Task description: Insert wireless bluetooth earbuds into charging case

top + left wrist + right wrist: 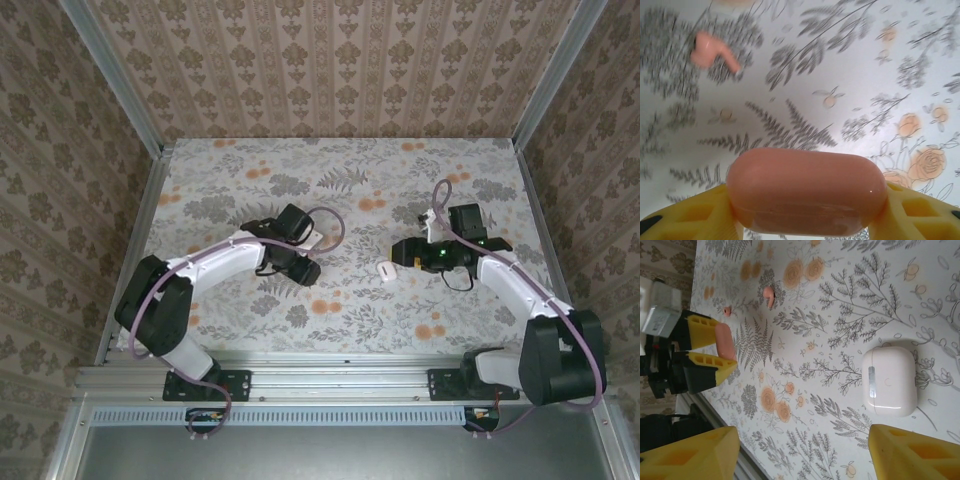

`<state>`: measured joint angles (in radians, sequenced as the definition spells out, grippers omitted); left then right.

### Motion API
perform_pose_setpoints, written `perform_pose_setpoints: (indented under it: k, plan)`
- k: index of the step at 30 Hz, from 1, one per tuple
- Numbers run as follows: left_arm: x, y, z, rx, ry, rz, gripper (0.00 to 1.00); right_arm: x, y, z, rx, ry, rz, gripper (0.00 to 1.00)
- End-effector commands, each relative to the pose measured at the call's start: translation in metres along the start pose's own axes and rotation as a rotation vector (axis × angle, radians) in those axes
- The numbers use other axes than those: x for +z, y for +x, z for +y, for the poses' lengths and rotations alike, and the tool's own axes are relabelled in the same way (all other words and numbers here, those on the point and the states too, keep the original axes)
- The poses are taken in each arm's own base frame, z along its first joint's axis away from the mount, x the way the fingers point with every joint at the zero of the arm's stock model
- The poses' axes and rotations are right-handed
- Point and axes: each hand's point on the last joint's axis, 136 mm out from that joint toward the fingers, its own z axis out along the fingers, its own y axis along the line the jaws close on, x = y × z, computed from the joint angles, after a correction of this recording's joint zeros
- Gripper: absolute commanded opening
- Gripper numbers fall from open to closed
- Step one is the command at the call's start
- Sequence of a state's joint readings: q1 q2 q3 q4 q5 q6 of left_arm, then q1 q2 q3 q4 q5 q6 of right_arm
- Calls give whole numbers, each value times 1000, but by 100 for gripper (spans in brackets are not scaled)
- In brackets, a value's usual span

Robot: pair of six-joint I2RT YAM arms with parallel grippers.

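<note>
Floral-print cloth (400,170) is spread over the whole table, so the orange flower prints (372,204) are easily mistaken for buds, heads up.

1 coral-pink earbud (710,50) is seen lying on the cloth, a bit blurred in the left wrist view. It's found up and to the left of the left gripper (807,212), apart from it, with bare cloth between. Its long axis is laid slantwise: head to the upper left, stem pointed down-right, roughly back toward the gripper. A 2nd pink bud (727,311) can be made out in the right wrist view, near the 1st and a little closer to the left gripper.

The left gripper is pinched on the pink case (805,187), which is held lengthwise between the 2 yellow fingers (920,212). The lid looks shut, though that's hard to call from here.

The right gripper (800,455) is spread wide with nothing held. The white case (889,381) is lying flat on the cloth just ahead of it, untouched.

Both pink buds are much nearer the left arm and well apart from the right. Since the left is taken up with the case, the pick would probably have to wait until that arm has set the case down.
</note>
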<state>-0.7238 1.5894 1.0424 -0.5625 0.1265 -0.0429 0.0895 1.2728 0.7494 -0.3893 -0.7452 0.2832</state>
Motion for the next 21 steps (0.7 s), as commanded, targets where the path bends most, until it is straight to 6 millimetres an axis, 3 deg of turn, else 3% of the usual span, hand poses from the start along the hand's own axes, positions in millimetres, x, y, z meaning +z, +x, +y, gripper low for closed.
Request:
perform_pose_setpoints:
  k: [1,11,16,21]
  plan:
    - [-5,-23,-20,231,33,-121,51,1,-6,11,39,-60,26,69]
    - [-8,-26,-57,414,172,-247,47,12,-7,30,93,-109,58,64]
    - [-7,-25,-65,534,159,-277,46,14,-4,36,123,-123,64,64]
    - [-10,-27,-75,635,160,-332,44,21,2,56,77,-142,91,62]
